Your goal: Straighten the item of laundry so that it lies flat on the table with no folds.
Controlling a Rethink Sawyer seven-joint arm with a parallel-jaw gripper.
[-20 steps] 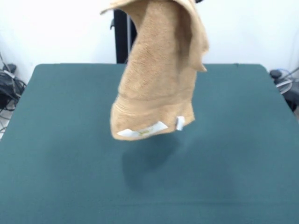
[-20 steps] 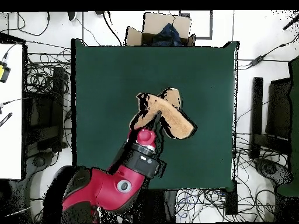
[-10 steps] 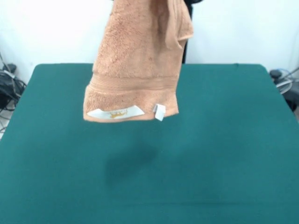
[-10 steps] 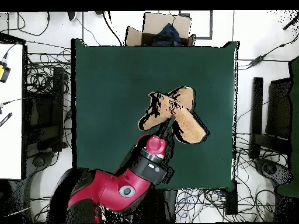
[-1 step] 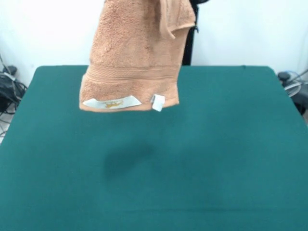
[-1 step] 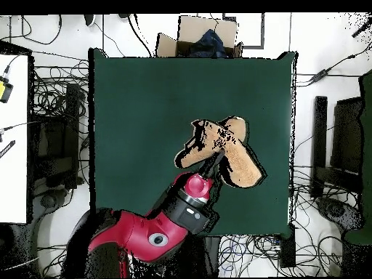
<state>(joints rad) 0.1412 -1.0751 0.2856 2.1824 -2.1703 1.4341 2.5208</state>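
The item of laundry [image 5: 134,57], an orange-tan towel, hangs bunched in the air above the table [image 5: 216,159]. Its lower border with two white tags faces the front camera, and its shadow lies on the green top below. From overhead the towel [image 6: 221,149] shows as a crumpled shape over the near right part of the table [image 6: 145,109]. My gripper [image 6: 214,158] reaches into its folds from the red arm and is shut on the cloth. In the front view the gripper is hidden above the towel's top.
A cardboard box [image 6: 203,36] sits just past the table's far edge. Cables cover the floor all around. A white desk [image 6: 11,138] stands at the left. A black post [image 5: 187,45] rises behind the table.
The arm has carried the towel higher and to the left in the front view, to the right in the overhead view. The towel's hanging end has swung and now faces the front camera squarely.
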